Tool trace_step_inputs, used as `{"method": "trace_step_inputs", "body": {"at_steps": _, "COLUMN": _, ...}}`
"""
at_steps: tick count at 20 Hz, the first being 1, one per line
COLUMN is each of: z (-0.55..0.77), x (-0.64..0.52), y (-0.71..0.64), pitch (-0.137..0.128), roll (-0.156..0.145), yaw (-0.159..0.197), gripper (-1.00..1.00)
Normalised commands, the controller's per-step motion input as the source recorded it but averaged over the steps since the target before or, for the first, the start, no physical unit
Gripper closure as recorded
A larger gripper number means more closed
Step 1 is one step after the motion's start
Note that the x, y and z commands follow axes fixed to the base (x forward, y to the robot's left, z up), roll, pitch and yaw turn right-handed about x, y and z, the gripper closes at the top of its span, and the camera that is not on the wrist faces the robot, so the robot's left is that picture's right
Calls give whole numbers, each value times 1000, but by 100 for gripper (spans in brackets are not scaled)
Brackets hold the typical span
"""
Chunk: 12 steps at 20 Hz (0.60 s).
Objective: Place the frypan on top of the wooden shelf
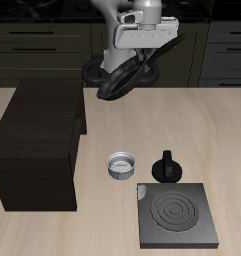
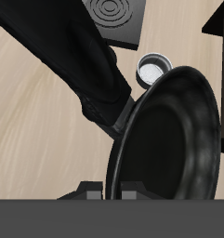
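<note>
Along the left side of the exterior frame stands the wooden shelf (image 1: 40, 145), a dark box-like cabinet with a flat top that looks bare and ready to take a load. Up and to the right of it, in the upper middle of the frame, the gripper (image 1: 142, 55) holds the frypan (image 1: 120, 80) clear of the table; the pan hangs tilted, its round body below and left of the fingers, its handle running up to the right. The jaws are closed on the pan's rim, as far as the views show; the wrist view is filled mostly by the pan's black bowl (image 2: 169, 139) but shows the fingertips plainly.

Judging by this, the carry is the step in hand: the pan is lifted but not yet over the shelf. The next move calls for a shift toward the left of the frame until the pan hangs above the shelf top, some levelling of the tilt, then a lowering and release.

Below the pan, in the centre of the frame, sits a small grey pot (image 1: 121, 165), then a black knobbed piece (image 1: 167, 168), and at lower right a square stove plate (image 1: 176, 215). None lies between pan and shelf; the shelf's near top edge is the one thing to clear.
</note>
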Motion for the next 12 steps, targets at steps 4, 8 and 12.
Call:
{"method": "trace_step_inputs", "body": {"at_steps": 4, "z": 219, "x": 66, "y": 228, "pitch": 0, "roll": 10, "yaw": -8, "gripper": 100}}
{"method": "trace_step_inputs", "body": {"at_steps": 8, "z": 250, "x": -32, "y": 195, "pitch": -35, "roll": 10, "yaw": 7, "gripper": 100}}
{"method": "trace_step_inputs", "body": {"at_steps": 12, "z": 392, "x": -30, "y": 187, "pitch": -39, "roll": -5, "yaw": 0, "gripper": 100}}
